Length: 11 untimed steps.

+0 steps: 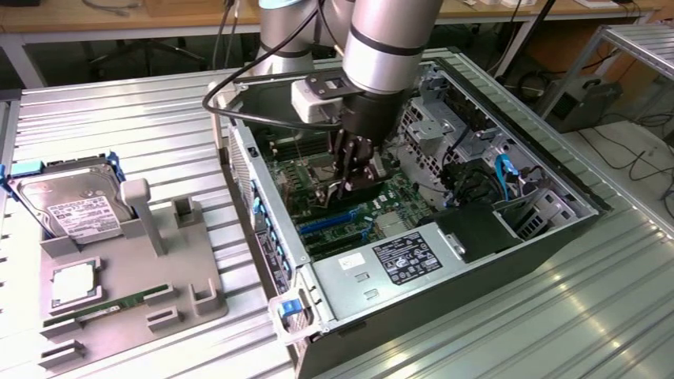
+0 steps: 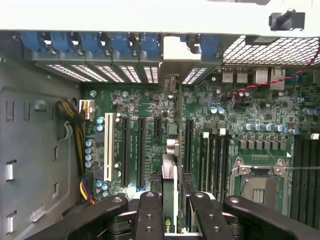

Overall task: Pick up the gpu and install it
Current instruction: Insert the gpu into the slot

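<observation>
Pincer [image 2: 171,220]: pinching gpu [image 2: 170,195] between its fingers.
Gpu look: edge-on, thin green board, silvery metal end, upright.
Position: above motherboard [image 2: 150,105] slots, inside computer case [image 1: 453,304].

gpu [image 2: 169,172] edge-on in hand [image 2: 172,200], faces hidden, seating perhaps hidden too, hand cropped at edge

The arm [image 1: 384,39] hangs from twelve o'clock, wrist vertical, gripper [image 1: 353,180] pointing straight down, fingers [image 2: 150,215] clamped on the gpu [image 2: 170,192].
</observation>
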Available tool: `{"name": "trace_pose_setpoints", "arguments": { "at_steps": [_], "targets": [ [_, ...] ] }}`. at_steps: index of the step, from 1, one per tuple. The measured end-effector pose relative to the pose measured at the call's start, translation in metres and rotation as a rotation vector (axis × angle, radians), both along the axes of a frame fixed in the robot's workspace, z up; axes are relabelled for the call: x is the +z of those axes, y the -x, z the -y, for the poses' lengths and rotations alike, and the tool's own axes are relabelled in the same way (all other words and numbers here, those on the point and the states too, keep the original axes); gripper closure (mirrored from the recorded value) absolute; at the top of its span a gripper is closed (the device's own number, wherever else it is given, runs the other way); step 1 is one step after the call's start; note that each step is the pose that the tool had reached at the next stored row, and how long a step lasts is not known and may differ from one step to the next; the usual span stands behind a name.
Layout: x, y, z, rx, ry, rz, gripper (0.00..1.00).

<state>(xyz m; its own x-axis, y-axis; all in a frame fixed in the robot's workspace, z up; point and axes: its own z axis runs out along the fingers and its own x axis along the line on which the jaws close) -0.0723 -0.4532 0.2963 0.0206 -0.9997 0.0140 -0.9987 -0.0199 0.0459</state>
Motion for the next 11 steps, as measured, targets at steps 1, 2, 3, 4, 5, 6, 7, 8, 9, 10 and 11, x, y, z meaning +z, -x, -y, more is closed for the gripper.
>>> {"name": "trace_pose_setpoints", "arguments": {
  "at_steps": [1,2,3,4,5,6,7,8,9,10,11],
  "targets": [
    [-0.0011,0.0005,-0.0002,-0.003,0.0006,0.0,0.74],
    [-0.0019,0.0007,-0.0003,-0.005,0.0017,0.0,0.74],
    [-0.0025,0.0008,-0.0003,-0.007,0.0029,0.0,0.74],
    [-0.003,0.0008,-0.0004,-0.008,0.004,0.0,0.74],
    [-0.0035,0.0008,-0.0004,-0.008,0.0048,-0.0001,0.74],
    [-0.0043,0.0008,-0.0004,-0.01,0.0056,0.0,0.74],
    [-0.0052,0.0009,-0.0005,-0.014,0.006,0.0,0.74],
    [-0.0062,0.001,-0.0006,-0.018,0.0066,0.0,0.74],
    [-0.0072,0.0011,-0.0008,-0.023,0.0068,0.0,0.74],
    [-0.0087,0.0012,-0.0009,-0.031,0.0069,0.0,0.74],
    [-0.0094,0.0013,-0.001,-0.035,0.007,0.0,0.74]
  ]
}}
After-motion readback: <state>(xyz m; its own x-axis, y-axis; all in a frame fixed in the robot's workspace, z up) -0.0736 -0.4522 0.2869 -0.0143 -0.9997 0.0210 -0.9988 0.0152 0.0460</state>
